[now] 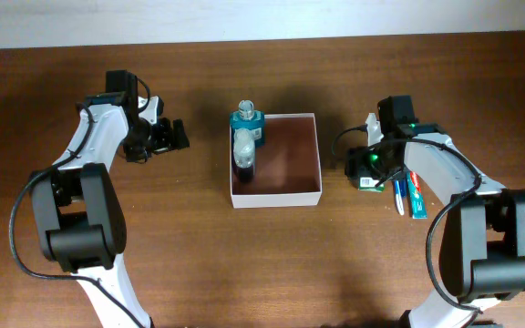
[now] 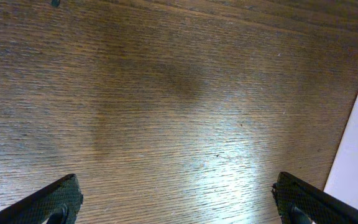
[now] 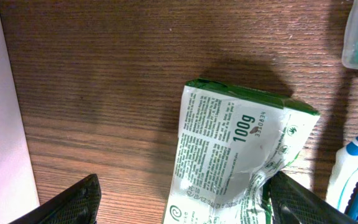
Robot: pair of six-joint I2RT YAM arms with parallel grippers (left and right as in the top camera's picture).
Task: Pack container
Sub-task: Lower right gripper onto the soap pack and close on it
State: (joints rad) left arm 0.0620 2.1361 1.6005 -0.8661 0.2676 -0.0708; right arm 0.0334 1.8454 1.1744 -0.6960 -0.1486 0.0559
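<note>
Left gripper (image 1: 160, 138) sits at the container's 9 o'clock, well apart, fingers wide open over bare table (image 1: 199, 255). Container (image 1: 318, 155) is mid-table. Teal bottle (image 1: 247, 123) at its 11 o'clock corner, dark bottle with white cap (image 1: 243, 157) along its 9 o'clock wall. Right gripper (image 1: 365, 171) at its 3 o'clock, fingers spread, straddling green-white packet (image 3: 229, 155), not clamped. Toothbrush (image 1: 399, 196) and tube (image 1: 416, 193) at packet's 3 o'clock.

The container (image 1: 290, 159) is a square, shallow, open-topped box with thin white walls and a reddish-brown floor. It sits flat at the centre of the wooden table (image 1: 272, 264). A teal bottle (image 1: 247, 126) and a white-capped dark bottle (image 1: 242, 157) occupy its left side; the remaining floor is bare
</note>
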